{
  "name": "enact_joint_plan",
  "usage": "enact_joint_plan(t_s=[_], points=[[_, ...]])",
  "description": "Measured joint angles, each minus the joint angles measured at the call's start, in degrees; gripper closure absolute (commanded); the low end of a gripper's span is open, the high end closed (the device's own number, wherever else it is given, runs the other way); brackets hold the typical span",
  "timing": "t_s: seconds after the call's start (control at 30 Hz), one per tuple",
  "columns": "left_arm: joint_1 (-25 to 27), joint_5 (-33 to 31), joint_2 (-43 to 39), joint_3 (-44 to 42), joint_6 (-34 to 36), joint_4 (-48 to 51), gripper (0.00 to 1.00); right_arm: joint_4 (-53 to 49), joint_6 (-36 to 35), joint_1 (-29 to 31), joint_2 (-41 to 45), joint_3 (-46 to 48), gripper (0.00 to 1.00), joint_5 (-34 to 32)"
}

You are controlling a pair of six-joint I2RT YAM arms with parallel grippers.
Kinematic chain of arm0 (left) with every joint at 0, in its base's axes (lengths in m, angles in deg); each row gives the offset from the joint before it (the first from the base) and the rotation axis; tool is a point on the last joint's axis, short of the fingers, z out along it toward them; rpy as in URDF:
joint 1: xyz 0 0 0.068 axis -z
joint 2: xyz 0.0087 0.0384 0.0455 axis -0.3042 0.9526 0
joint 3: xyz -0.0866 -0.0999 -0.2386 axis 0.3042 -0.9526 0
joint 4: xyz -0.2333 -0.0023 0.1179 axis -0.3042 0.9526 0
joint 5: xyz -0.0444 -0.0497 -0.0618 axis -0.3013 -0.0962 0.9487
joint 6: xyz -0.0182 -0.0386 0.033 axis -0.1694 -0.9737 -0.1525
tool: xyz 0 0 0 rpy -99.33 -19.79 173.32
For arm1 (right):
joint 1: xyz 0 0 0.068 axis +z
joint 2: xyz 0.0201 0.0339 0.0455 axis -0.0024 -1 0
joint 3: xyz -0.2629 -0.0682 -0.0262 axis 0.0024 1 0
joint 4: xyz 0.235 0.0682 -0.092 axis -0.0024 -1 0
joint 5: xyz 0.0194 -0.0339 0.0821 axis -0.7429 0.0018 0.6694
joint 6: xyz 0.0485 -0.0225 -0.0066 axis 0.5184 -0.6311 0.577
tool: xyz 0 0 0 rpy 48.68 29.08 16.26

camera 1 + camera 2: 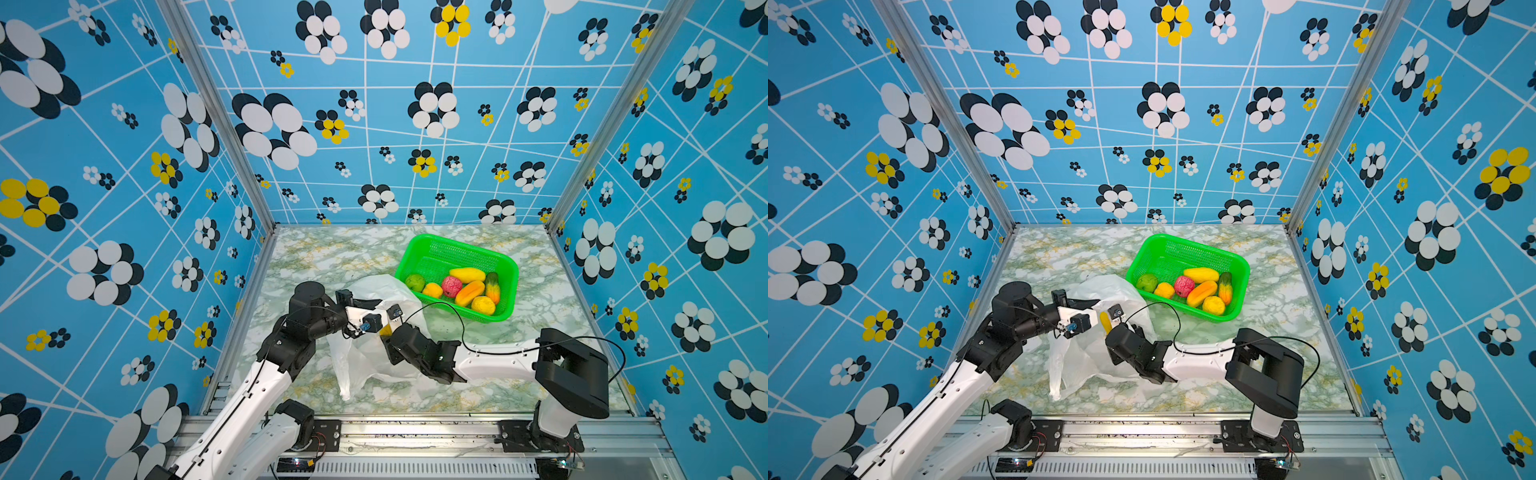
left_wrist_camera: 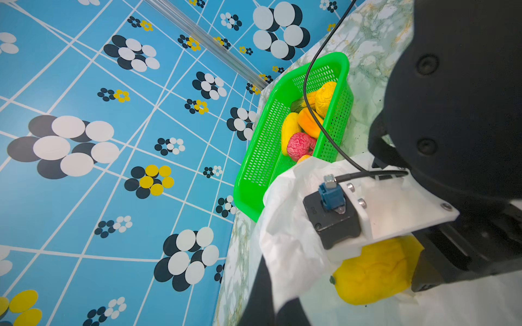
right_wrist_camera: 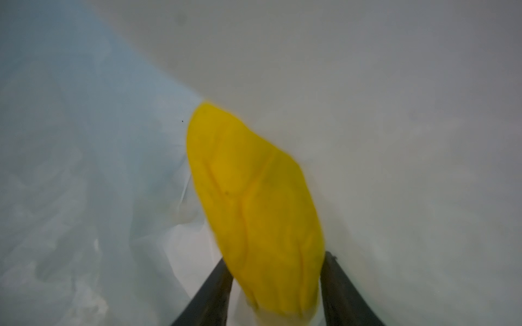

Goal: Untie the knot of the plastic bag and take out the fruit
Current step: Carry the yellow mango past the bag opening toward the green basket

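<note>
On crinkly bag (image 1: 361,361), l gripper (image 2: 278,307) pinched, r gripper (image 3: 276,259) flanking ridged fruit (image 3: 248,183), grip unclear

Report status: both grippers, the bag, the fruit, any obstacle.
Left gripper shut on plastic bag rim. Right gripper astride yellow fruit inside bag, grip unclear. Seven fruits in green basket. Bag film overhangs the fruit.

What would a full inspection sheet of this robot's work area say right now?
Surface: marbled green-white tabletop.
Job's things: plastic bag open and crumpled, no knot seen; seven fruit in the green basket; one yellow fruit in the bag's mouth.
Clutter: nothing seen.
Grippers: left gripper shut on the plastic bag's rim; right gripper fingers flank the yellow fruit, grip unclear.
Cables: black cable loops from the right wrist camera past the basket.
Surroundings: blue flower-patterned walls, metal frame posts.
</note>
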Motion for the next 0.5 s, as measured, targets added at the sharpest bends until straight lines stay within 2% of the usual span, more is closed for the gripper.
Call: enact_joint_plan(t_s=[0.1, 0.33, 0.4, 0.5], points=[[0.0, 0.2, 0.0, 0.0, 0.3, 0.2, 1.00, 0.0, -0.7, 0.0, -0.7, -1.2, 0.29, 0.0], [0.5, 0.2, -0.7, 0.0, 0.9, 0.7, 1.00, -3.3, -2.3, 0.0, -5.4, -8.7, 0.25, -3.6], [1.0, 0.2, -1.1, 0.0, 1.2, 1.1, 1.00, -5.0, -2.5, -0.1, -7.3, -11.8, 0.37, -5.5], [1.2, 0.1, -1.3, 0.0, 1.5, 1.4, 1.00, -6.9, -2.4, -0.7, -10.4, -15.8, 0.64, -6.7]])
